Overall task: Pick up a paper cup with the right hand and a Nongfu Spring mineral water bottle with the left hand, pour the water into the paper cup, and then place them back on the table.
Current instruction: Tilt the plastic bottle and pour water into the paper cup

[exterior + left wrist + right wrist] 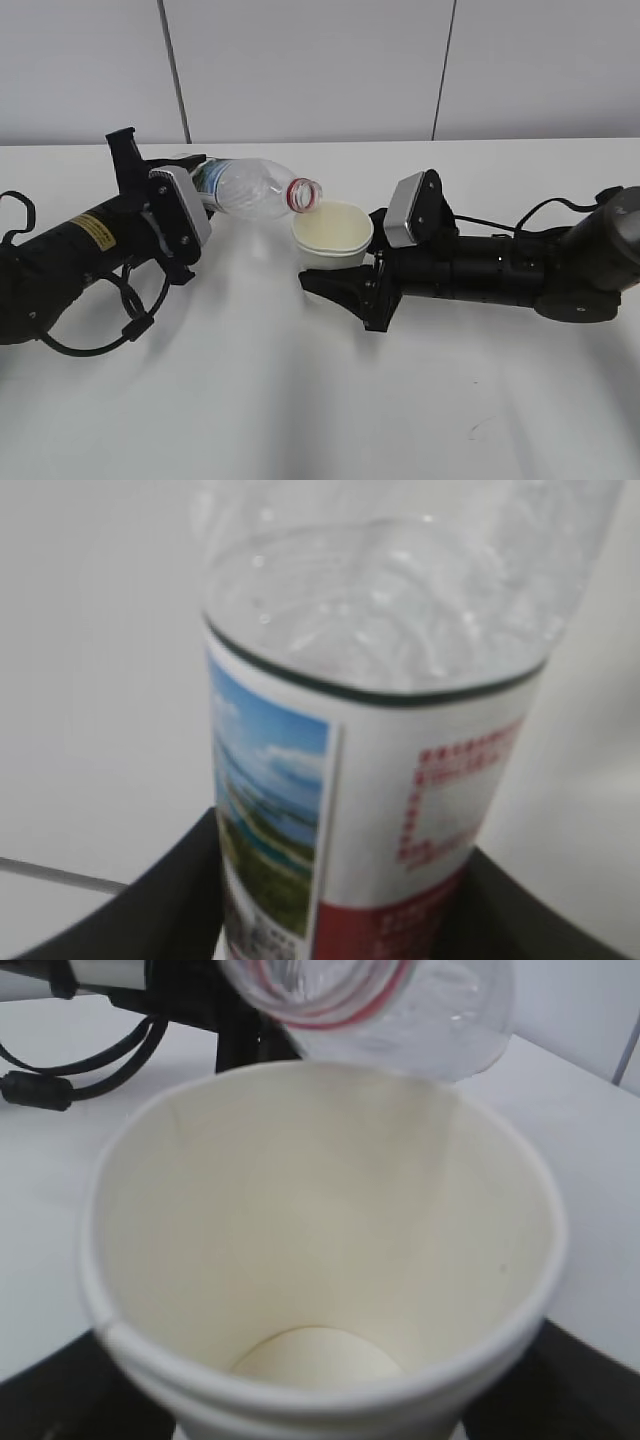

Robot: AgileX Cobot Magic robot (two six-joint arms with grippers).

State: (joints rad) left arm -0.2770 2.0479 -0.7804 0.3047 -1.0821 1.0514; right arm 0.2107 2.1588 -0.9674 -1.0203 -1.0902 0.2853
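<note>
Clear plastic Nongfu Spring mineral water bottle [250, 188] lies tipped in my left hand [185, 205], jaws clamped on it, mouth over the paper cup [332, 236] gripped by my right hand [345, 285].

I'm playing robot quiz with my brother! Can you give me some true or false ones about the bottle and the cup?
1. The bottle is tipped on its side, its mouth over the paper cup. True.
2. The bottle still has its cap on. False: the mouth is open, with only the red neck ring there.
3. The left end effector holds the bottle. True.
4. The cup lies tipped over on the table. False: it is upright in the right end effector.
</note>
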